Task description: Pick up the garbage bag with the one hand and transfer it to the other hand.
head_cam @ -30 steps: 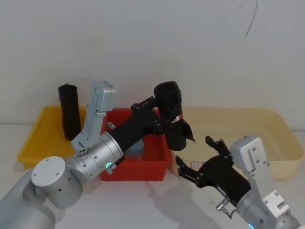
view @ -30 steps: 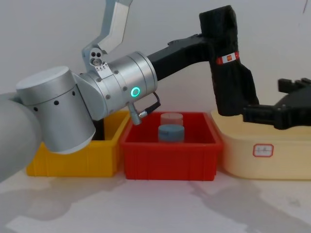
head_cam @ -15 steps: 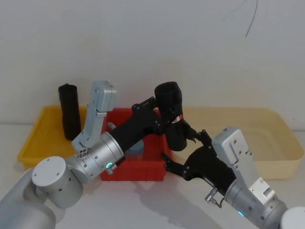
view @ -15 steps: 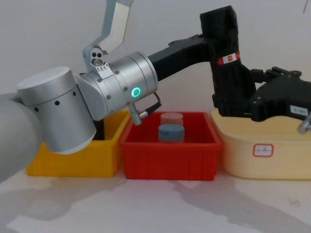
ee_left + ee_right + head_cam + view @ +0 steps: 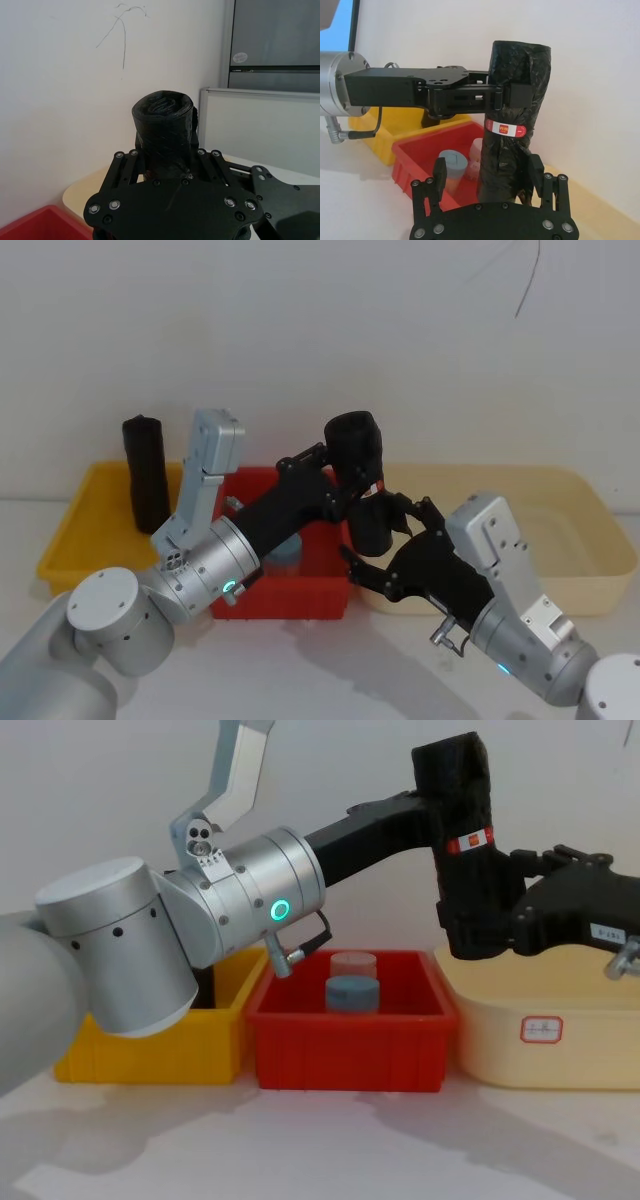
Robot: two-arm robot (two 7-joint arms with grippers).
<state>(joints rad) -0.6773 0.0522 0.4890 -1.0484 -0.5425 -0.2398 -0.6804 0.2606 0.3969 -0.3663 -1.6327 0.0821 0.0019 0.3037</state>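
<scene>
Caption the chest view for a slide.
Handover: the left gripper holds the garbage bag upright; the open right gripper brackets its lower half.

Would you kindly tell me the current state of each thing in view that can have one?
garbage bag: upright in the air, clamped above its label.
left gripper: shut on the garbage bag.
right gripper: open, straddling the bag's lower part.
plain black roll: standing in the yellow bin.
red bin: holds two jars.
</scene>
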